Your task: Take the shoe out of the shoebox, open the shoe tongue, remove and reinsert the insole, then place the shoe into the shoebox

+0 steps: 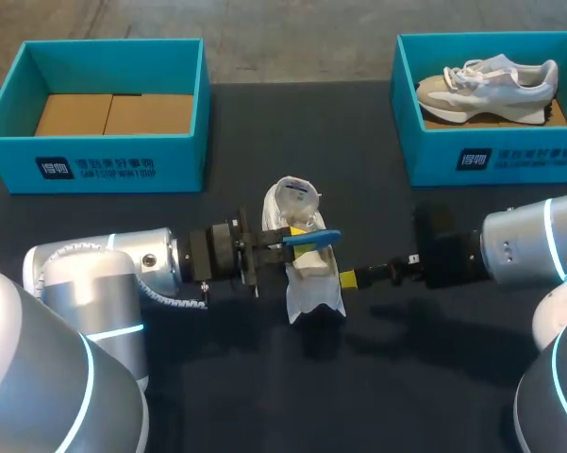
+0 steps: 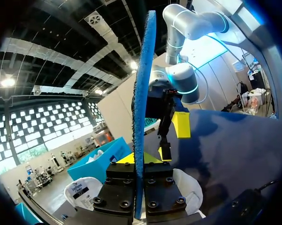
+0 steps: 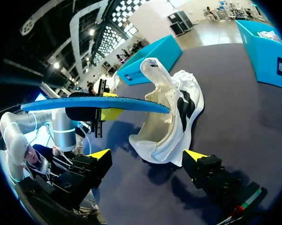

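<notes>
The white shoe (image 1: 313, 294) lay mid-table. The left gripper (image 1: 305, 249) was clamped on the blue insole (image 1: 326, 236), held over the shoe's opening. The right gripper (image 1: 349, 279), spread wide and empty, sat just right of the shoe. Risk noted: with the shoe unbraced, it might slide, or the insole might buckle, on reinsertion.

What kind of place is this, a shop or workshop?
Probably a robot test bench for handling shoes, not a shop: the left gripper holds a blue insole by a white shoe on a dark table. Behind stand a left shoebox and a right shoebox holding a sneaker.
</notes>
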Available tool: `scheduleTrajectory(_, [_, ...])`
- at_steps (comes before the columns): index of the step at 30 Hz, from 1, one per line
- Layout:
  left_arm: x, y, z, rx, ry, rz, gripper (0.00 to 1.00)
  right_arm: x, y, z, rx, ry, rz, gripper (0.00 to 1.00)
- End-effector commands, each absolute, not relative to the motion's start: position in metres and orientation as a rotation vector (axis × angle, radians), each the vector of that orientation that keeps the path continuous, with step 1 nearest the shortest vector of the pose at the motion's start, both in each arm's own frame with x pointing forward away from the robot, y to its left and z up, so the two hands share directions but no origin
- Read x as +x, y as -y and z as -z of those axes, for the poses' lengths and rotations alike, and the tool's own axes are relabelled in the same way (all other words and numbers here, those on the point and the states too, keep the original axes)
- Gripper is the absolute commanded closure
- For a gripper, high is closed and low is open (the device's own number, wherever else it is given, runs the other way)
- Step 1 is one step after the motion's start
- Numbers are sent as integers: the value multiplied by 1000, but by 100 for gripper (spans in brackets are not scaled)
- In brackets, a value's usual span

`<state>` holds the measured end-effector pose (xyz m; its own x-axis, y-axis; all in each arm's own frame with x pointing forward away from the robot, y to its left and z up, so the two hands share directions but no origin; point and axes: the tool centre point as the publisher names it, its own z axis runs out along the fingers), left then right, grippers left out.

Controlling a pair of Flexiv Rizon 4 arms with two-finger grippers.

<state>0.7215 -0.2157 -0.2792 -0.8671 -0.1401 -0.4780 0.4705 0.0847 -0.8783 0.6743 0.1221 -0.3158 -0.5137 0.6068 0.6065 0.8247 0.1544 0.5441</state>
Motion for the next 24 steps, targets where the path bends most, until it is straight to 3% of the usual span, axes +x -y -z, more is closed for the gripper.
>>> scheduleTrajectory(1, [724, 217, 283, 325, -1936, 1819, 100, 675, -126, 316, -1402, 2191, 1280, 0])
scheduleTrajectory(24, [737, 217, 305, 411, -1959, 1801, 100, 675, -126, 316, -1402, 2191, 1280, 0])
